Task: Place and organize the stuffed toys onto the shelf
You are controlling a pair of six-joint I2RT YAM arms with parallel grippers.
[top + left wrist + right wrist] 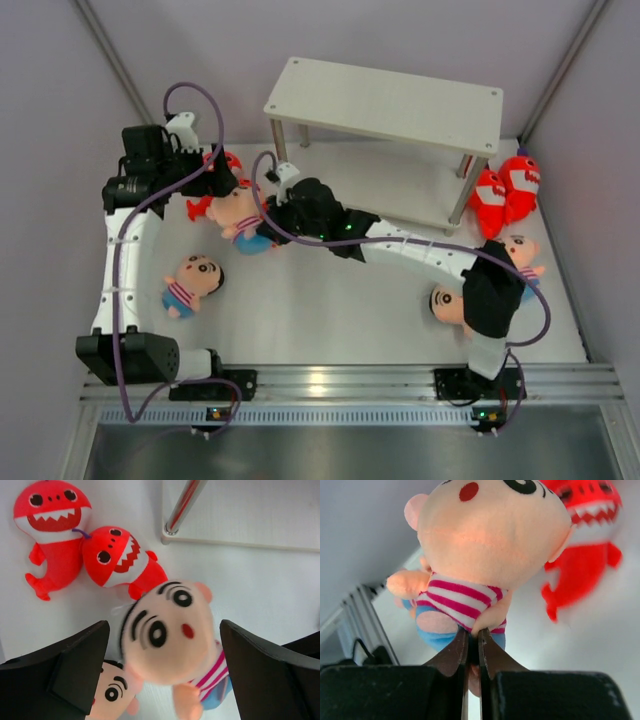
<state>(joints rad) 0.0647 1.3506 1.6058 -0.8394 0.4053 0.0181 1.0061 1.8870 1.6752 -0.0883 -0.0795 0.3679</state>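
Our right gripper is pressed together, pinching a boy doll by the hem of its striped shirt, right at the fingertips. Our left gripper is spread wide, with that doll's head between its fingers. Just beyond the head lies a red shark, with a second shark beside it. The shelf stands farther ahead of both grippers.

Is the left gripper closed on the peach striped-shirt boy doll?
No, the left gripper's black fingers stand wide apart either side of the boy doll.
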